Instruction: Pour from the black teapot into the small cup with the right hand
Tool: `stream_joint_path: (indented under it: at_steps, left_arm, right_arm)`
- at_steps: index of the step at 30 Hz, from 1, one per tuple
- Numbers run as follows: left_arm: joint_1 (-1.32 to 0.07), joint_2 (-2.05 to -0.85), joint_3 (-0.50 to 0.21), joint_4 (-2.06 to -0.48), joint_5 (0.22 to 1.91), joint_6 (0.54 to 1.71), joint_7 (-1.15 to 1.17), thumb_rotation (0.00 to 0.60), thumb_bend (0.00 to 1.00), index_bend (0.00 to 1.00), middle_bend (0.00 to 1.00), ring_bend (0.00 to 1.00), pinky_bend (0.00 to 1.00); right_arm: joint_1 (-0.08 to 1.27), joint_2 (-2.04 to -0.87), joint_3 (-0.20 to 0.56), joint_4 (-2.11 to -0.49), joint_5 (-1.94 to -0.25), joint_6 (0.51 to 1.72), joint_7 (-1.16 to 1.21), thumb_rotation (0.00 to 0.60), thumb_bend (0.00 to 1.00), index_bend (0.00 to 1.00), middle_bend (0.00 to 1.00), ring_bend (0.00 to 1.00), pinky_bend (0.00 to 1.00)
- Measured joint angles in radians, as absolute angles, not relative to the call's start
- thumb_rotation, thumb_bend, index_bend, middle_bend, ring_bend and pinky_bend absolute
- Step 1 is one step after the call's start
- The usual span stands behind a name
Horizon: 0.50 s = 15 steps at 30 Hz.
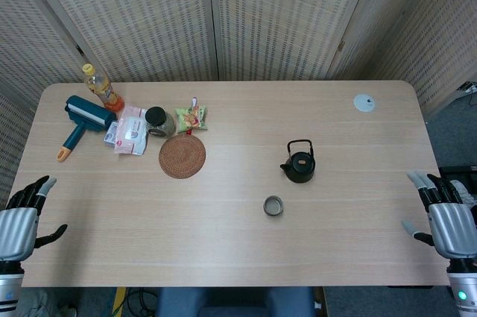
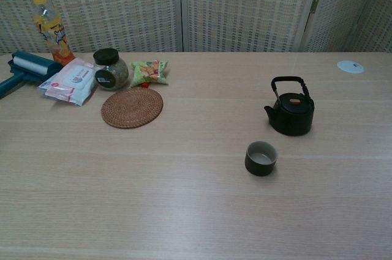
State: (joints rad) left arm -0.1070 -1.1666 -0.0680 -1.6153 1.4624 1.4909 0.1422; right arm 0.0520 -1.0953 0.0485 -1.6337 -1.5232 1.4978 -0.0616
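Observation:
The black teapot (image 1: 299,165) (image 2: 291,111) stands upright right of the table's middle, handle raised, spout toward the left. The small dark cup (image 1: 273,206) (image 2: 261,157) sits nearer the front edge, a little left of the pot and apart from it. My right hand (image 1: 444,215) hovers off the table's right front corner, fingers spread, holding nothing, far from the teapot. At the left front corner my left hand (image 1: 22,216) is likewise spread and empty. Neither hand appears in the chest view.
A round woven coaster (image 1: 182,155) lies left of centre. Behind it sit a dark-lidded jar (image 1: 158,121), a snack packet (image 1: 192,117), a wipes pack (image 1: 130,130), a teal lint roller (image 1: 80,121) and an orange drink bottle (image 1: 100,87). A white disc (image 1: 364,103) lies far right.

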Motion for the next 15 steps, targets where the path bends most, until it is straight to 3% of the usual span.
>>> stream_joint_path:
  at_steps: [15]
  left_arm:
    - [-0.105,-1.164,-0.066,-1.619,1.464,1.494,0.143,0.600,0.19,0.11,0.09,0.13,0.16]
  right_arm:
    - [0.058,-1.091,0.049,-1.636,-1.524,1.488,-0.056,0.600,0.14,0.11,0.16,0.09,0.14]
